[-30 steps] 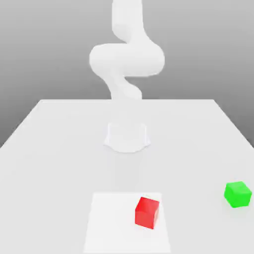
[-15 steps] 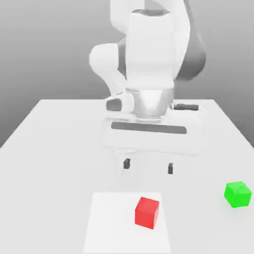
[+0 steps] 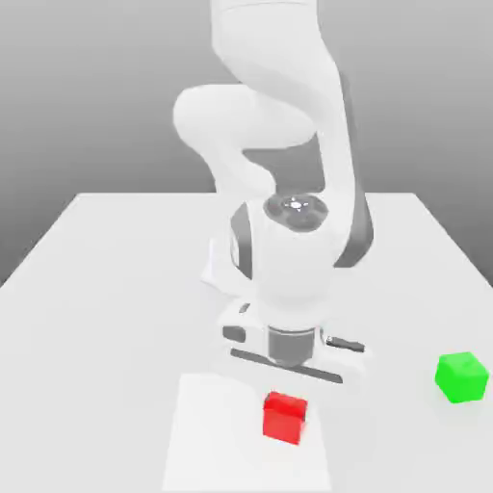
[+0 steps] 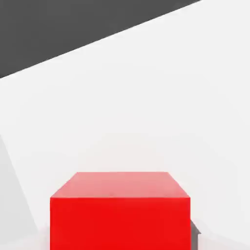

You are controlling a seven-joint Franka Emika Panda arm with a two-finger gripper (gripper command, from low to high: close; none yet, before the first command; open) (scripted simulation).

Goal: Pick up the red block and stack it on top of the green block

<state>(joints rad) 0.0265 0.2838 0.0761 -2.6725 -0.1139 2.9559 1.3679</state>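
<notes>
Right in front of you, the red block (image 3: pixel 284 418) is a plain matte cube on the paler square patch (image 3: pixel 217 433) of the table (image 3: pixel 106 289). Your gripper (image 3: pixel 286 385) sits low over it, fingers drawn in against its sides. Off at the exterior view's right, the green block (image 3: pixel 461 376) stands well apart.

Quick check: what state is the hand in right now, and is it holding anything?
Hand: closed around the red block, which sits on the white table.

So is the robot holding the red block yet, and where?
The pincer sits right down over the red block and is shut, apparently pinching its sides; the contact itself is hidden.
</notes>
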